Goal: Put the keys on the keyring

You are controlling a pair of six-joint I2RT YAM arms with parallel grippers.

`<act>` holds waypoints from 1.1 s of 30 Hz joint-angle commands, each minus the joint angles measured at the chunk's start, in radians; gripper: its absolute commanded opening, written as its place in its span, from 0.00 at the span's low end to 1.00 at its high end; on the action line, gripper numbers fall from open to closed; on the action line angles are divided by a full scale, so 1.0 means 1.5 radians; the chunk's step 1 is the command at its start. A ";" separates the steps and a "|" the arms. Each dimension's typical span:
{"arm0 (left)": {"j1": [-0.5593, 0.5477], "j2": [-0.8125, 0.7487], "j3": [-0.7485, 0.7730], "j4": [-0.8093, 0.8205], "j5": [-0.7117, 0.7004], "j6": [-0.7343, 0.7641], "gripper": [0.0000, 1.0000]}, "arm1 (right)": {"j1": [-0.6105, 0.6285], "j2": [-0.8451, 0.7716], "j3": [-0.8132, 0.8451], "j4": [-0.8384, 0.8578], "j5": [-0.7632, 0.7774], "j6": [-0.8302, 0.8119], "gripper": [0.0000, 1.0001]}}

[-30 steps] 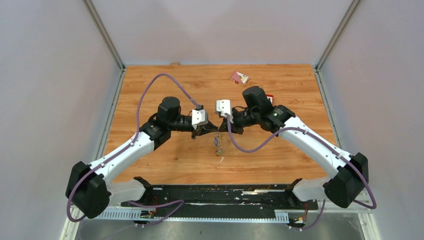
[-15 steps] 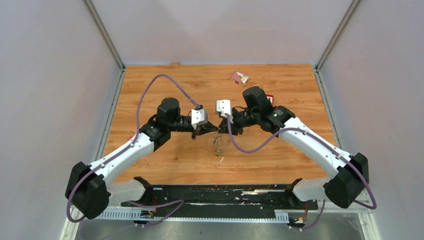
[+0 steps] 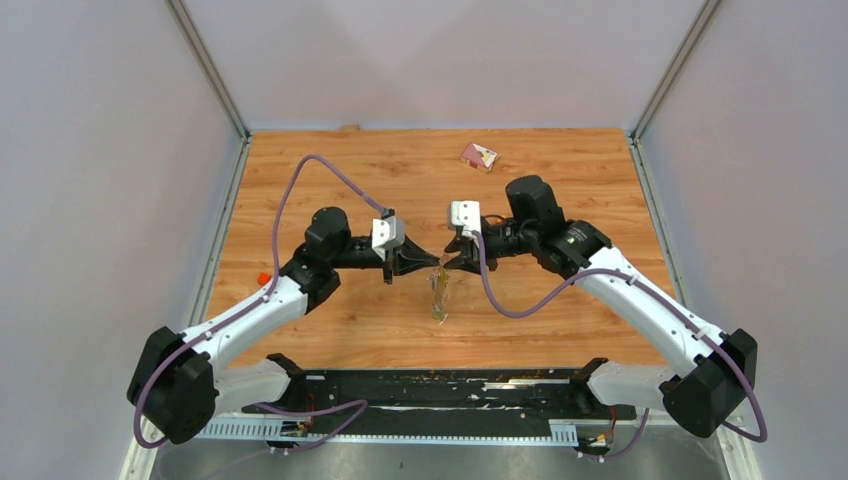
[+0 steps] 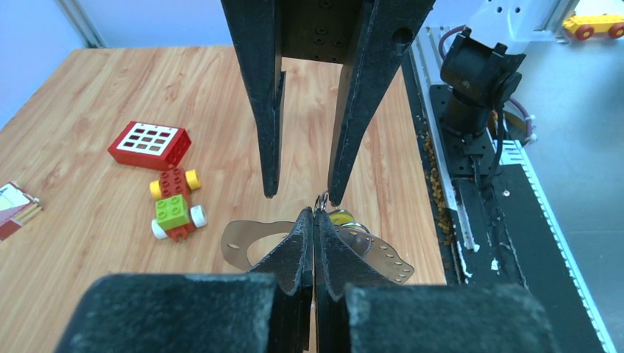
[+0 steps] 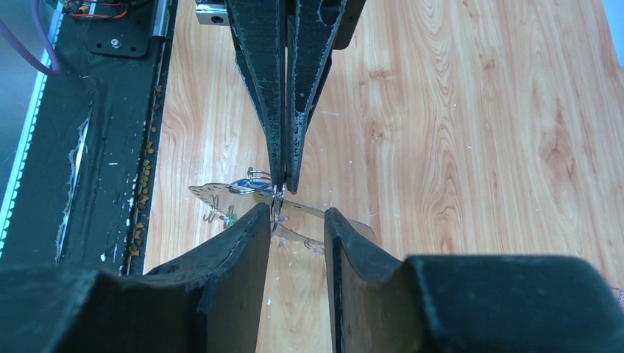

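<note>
Left gripper [image 4: 314, 215] shut tight, tips pinching a thin silvery wire loop [image 5: 277, 206] over mid-table. Right gripper [image 5: 296, 213] nose to nose with it, jaws parted by a moderate gap, nothing seen between the pads. Just below the meeting fingertips, the wide flat grey metal keyring with the bumpy outer edge [image 4: 383, 257]; hanging or resting on the wooden table [image 3: 560, 180], cannot tell. Close against it, the tiny silvery metal keys with small plastic tags [image 4: 340, 218], yellow, blue and green parts seen, the red-orange one not made out. Well off to one side, a green, yellow and red toy car [image 4: 175, 209] and a red block with a white grid [image 4: 149, 143], both apart from the work.

Judged light, all of it, and hard: thin metal, stiff, smooth, apt to slip or swing from a pad rather than bend. Nothing fragile here. Best taken by pinching across the flat of a key's head or its tag, or edge-on across the keyring's band; not by the wire alone, likely to twist. Small targets, so close squarely and slowly, and expect swinging on release of either grip.
</note>
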 commanded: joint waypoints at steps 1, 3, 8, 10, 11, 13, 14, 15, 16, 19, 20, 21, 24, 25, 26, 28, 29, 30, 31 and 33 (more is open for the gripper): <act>-0.003 -0.024 -0.008 0.097 0.017 -0.045 0.00 | -0.004 -0.007 -0.003 0.019 -0.044 -0.012 0.32; -0.003 -0.027 -0.010 0.102 0.018 -0.045 0.00 | -0.004 -0.002 -0.002 0.016 -0.047 -0.014 0.31; -0.003 -0.029 -0.013 0.111 0.019 -0.062 0.00 | -0.006 0.007 0.001 -0.001 -0.051 -0.024 0.27; -0.002 -0.031 -0.015 0.112 0.020 -0.063 0.00 | -0.010 0.006 0.000 -0.006 -0.055 -0.026 0.27; -0.001 -0.031 -0.015 0.113 0.019 -0.063 0.00 | -0.012 0.004 -0.001 -0.009 -0.056 -0.028 0.27; 0.000 -0.032 -0.015 0.116 0.020 -0.062 0.00 | -0.016 0.003 -0.005 -0.014 -0.056 -0.031 0.27; 0.000 -0.032 -0.014 0.116 0.020 -0.062 0.00 | -0.018 0.004 -0.006 -0.016 -0.057 -0.033 0.27; 0.001 -0.032 -0.014 0.116 0.021 -0.062 0.00 | -0.019 0.004 -0.006 -0.017 -0.060 -0.033 0.26; 0.001 -0.031 -0.014 0.117 0.020 -0.062 0.00 | -0.019 0.006 -0.006 -0.019 -0.064 -0.034 0.25; 0.001 -0.030 -0.013 0.119 0.022 -0.064 0.00 | -0.019 0.013 -0.004 -0.019 -0.067 -0.033 0.24; 0.002 -0.029 -0.013 0.121 0.023 -0.065 0.00 | -0.019 0.017 -0.003 -0.021 -0.068 -0.033 0.24; 0.002 -0.028 -0.013 0.121 0.023 -0.065 0.00 | -0.019 0.020 -0.002 -0.022 -0.070 -0.033 0.24; 0.002 -0.027 -0.014 0.124 0.024 -0.066 0.00 | -0.020 0.025 0.001 -0.026 -0.076 -0.032 0.25; 0.002 -0.026 -0.014 0.124 0.025 -0.066 0.00 | -0.019 0.026 0.003 -0.027 -0.077 -0.032 0.26; 0.002 -0.026 -0.014 0.123 0.025 -0.066 0.00 | -0.019 0.024 0.005 -0.028 -0.077 -0.032 0.28; 0.002 -0.025 -0.014 0.124 0.026 -0.063 0.00 | -0.019 0.017 0.009 -0.026 -0.078 -0.030 0.28; 0.002 -0.024 -0.015 0.122 0.026 -0.061 0.00 | -0.020 0.014 0.011 -0.023 -0.079 -0.027 0.28; 0.002 -0.024 -0.014 0.121 0.025 -0.058 0.00 | -0.019 0.012 0.014 -0.021 -0.080 -0.024 0.28; 0.003 -0.024 -0.014 0.118 0.026 -0.055 0.00 | -0.019 0.010 0.017 -0.020 -0.081 -0.022 0.28; 0.002 -0.023 -0.015 0.114 0.025 -0.052 0.00 | -0.019 0.009 0.022 -0.018 -0.082 -0.018 0.29</act>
